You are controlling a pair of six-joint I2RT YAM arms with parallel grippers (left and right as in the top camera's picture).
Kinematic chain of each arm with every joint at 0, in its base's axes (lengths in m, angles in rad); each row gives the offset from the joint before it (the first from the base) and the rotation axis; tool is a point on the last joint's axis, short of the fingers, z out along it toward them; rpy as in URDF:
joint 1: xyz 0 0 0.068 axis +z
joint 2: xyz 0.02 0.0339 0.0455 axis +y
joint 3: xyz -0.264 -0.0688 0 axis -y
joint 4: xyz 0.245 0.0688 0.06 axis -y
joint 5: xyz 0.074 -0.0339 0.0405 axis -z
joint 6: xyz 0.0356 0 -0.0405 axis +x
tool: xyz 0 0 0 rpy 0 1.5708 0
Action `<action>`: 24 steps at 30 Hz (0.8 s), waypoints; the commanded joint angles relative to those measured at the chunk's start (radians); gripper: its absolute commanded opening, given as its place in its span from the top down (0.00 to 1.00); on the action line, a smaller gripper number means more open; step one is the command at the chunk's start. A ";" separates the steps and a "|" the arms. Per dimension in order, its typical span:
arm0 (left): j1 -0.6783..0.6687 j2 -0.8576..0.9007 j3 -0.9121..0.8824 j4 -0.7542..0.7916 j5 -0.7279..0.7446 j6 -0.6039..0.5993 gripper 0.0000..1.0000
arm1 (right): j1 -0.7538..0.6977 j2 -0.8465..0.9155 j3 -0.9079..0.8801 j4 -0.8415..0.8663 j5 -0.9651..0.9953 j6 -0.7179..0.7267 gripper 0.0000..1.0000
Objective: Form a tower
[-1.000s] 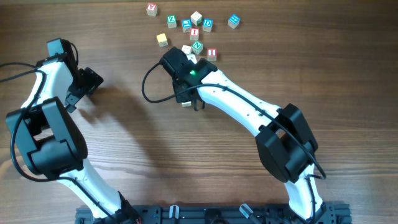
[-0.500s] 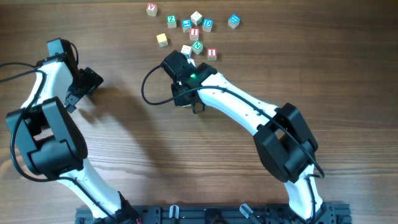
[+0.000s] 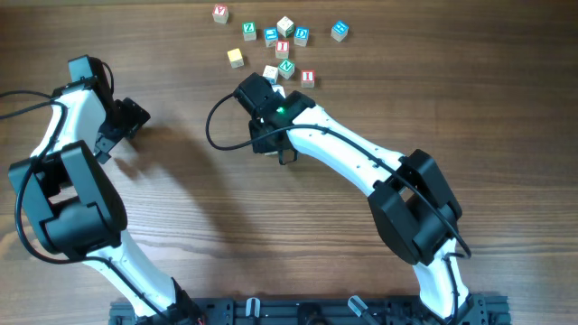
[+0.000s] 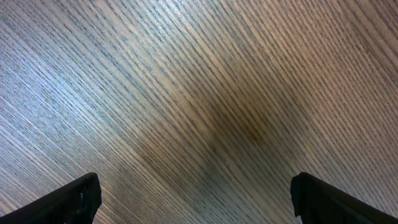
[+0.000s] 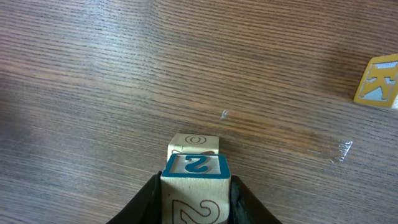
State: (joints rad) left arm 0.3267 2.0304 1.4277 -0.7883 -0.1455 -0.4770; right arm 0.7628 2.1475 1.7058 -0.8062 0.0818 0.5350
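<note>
My right gripper is shut on a pale wooden cube with a blue "2", its black fingers pressed to both sides. Directly beyond it sits a second pale cube marked "O", lined up with it as a one-cube-wide tower; I cannot tell whether the two touch. In the overhead view the right gripper hides both cubes. A red "I" cube and a green "N" cube lie loose at the back. My left gripper is open over bare wood, far left.
Several loose letter cubes lie scattered at the back, among them a plain yellow one, a red one and a blue one. A yellow "K" cube shows at the right edge of the right wrist view.
The right gripper has shifted slightly; the pale cube that showed under its tip from overhead a second ago is now covered. The left arm has not moved.
</note>
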 commanded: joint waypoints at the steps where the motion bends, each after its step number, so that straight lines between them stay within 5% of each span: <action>1: 0.003 0.001 -0.005 0.000 -0.009 -0.002 0.00 | 0.003 0.005 -0.006 0.002 -0.013 0.017 0.69; 12: 0.003 0.001 -0.005 0.000 -0.009 -0.002 0.00 | 0.003 0.005 -0.007 0.002 -0.013 0.015 0.62; 24: 0.003 0.001 -0.005 0.000 -0.009 -0.002 0.00 | 0.003 0.005 -0.009 -0.002 -0.025 -0.012 0.69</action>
State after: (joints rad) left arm 0.3267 2.0304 1.4277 -0.7887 -0.1455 -0.4770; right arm 0.7628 2.1475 1.7058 -0.8066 0.0772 0.5373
